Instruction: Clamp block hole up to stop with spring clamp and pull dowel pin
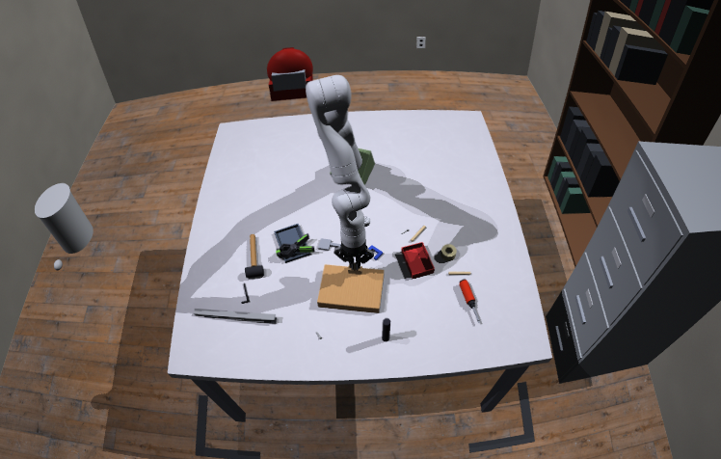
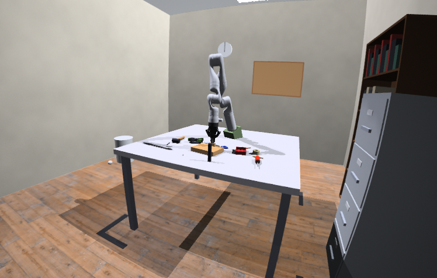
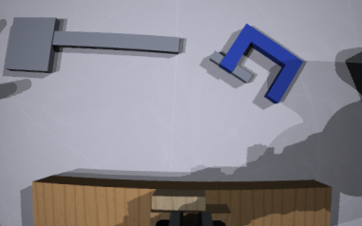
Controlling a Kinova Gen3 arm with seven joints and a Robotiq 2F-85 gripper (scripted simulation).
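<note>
The wooden bench board (image 1: 352, 293) (image 2: 201, 149) (image 3: 75, 204) lies at the table's front middle. My gripper (image 1: 355, 267) (image 2: 212, 139) (image 3: 188, 221) points straight down at the board's far edge. It is shut on a small pale wooden piece (image 3: 178, 202) that sits on the board, near its far edge; only the fingertips show at the bottom of the wrist view. I cannot tell whether this piece is the block or something loose. The green and black spring clamp (image 1: 293, 247) lies on a dark tray left of the gripper. No pin shows in the gripped piece.
A blue C-shaped bracket (image 1: 375, 251) (image 3: 260, 59) and a grey mallet-shaped piece (image 1: 324, 243) (image 3: 29, 44) lie just beyond the board. A red tray (image 1: 417, 259), tape roll (image 1: 446, 253) and screwdriver (image 1: 467, 292) lie right; a hammer (image 1: 253, 259) lies left; a black cylinder (image 1: 386, 329) stands in front.
</note>
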